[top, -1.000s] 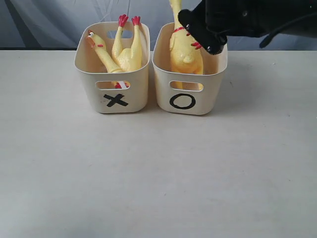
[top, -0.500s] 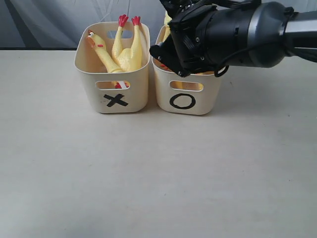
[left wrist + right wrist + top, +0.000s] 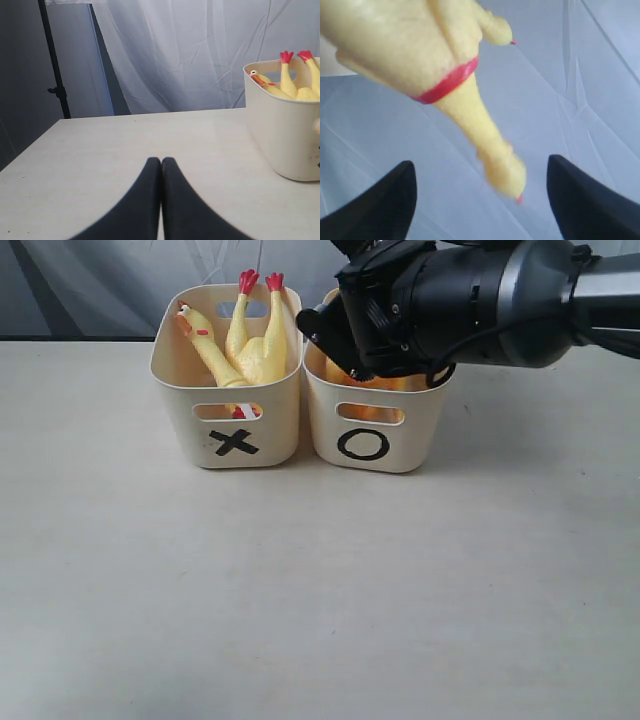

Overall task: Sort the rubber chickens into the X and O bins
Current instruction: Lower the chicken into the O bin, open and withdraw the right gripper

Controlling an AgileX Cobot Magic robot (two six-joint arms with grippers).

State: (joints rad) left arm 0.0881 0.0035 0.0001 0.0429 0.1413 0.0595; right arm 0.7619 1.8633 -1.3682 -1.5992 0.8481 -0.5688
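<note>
The X bin (image 3: 228,430) holds a yellow rubber chicken (image 3: 262,348) with its red feet up, and a head-and-neck piece (image 3: 200,340) leans beside it. My right arm (image 3: 450,300) hangs over the O bin (image 3: 375,445) and hides most of its inside; yellow shows through the handle slot (image 3: 370,413). In the right wrist view, a blurred chicken (image 3: 420,45) with a red neck band hangs in front of my right gripper (image 3: 480,200), which is open and not touching it. My left gripper (image 3: 161,161) is shut and empty above the table, short of the X bin (image 3: 280,130) and to its left.
The two bins stand side by side at the back of a pale table (image 3: 320,590). A grey curtain (image 3: 175,50) hangs behind the table, and a dark stand (image 3: 55,75) rises at its far corner in the left wrist view.
My right arm has dropped lower over the O bin. The chicken that stood tall in that bin is now hidden behind the arm. The O bin has shifted slightly left.
</note>
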